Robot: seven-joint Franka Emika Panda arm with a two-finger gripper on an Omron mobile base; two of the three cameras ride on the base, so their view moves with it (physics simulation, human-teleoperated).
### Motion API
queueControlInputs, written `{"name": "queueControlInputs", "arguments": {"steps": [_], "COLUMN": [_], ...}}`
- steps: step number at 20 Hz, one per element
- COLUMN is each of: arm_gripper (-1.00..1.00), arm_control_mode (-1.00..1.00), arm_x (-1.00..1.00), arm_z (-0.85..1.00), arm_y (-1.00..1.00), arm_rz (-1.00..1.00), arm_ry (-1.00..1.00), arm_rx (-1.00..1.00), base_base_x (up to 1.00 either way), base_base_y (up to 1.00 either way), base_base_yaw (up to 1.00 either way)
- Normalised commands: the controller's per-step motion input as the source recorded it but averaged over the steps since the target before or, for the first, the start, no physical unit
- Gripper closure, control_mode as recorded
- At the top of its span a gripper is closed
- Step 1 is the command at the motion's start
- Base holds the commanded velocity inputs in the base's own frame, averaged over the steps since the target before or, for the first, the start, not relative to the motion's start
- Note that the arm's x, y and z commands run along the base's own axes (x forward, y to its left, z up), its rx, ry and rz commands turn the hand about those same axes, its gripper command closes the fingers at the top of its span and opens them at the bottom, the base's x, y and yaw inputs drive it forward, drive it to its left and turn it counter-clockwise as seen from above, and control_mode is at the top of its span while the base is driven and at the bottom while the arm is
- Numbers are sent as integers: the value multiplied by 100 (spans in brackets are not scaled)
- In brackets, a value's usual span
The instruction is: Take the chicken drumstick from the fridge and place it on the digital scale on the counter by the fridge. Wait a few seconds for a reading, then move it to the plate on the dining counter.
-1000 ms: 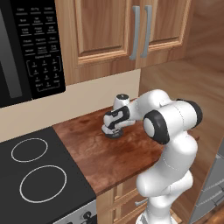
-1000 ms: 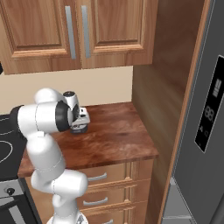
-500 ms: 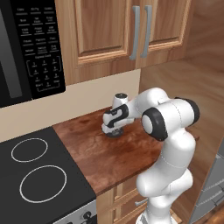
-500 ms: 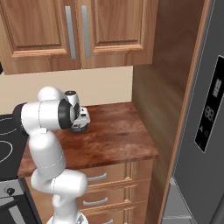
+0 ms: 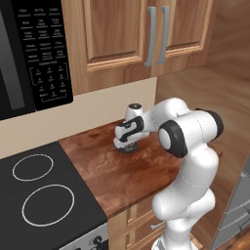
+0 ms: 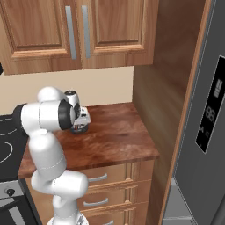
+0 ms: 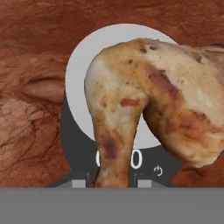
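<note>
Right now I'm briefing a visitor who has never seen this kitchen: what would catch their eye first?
The chicken drumstick, golden-brown and large in the hand view, lies over the digital scale, covering much of its pale disc. Next comes the white arm bent low over the counter, its gripper down at the scale beside the black stovetop. The grey fridge stands at the right.
</note>
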Motion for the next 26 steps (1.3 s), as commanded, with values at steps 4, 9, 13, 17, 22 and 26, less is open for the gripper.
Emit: {"name": "queueControlInputs", "arguments": {"steps": [4,9,13,17,22,26], "arm_gripper": [-100,-100,-100,-100,-100,-100], "arm_control_mode": [-100,-100,-100,-100,-100,-100], "arm_x": [-1,-49,-100,-100,-96,-100], "arm_z": [24,28,2,4,47,53], "arm_y": [0,-2,-27,-36,-34,-15], "arm_rz": [0,0,0,0,0,0], "arm_ry": [0,0,-3,-6,0,-5], "arm_rx": [-8,-3,0,0,1,7], "base_base_x": [0,0,0,0,0,0], "base_base_y": [0,0,0,0,0,0], "base_base_yaw": [0,0,0,0,0,0]}}
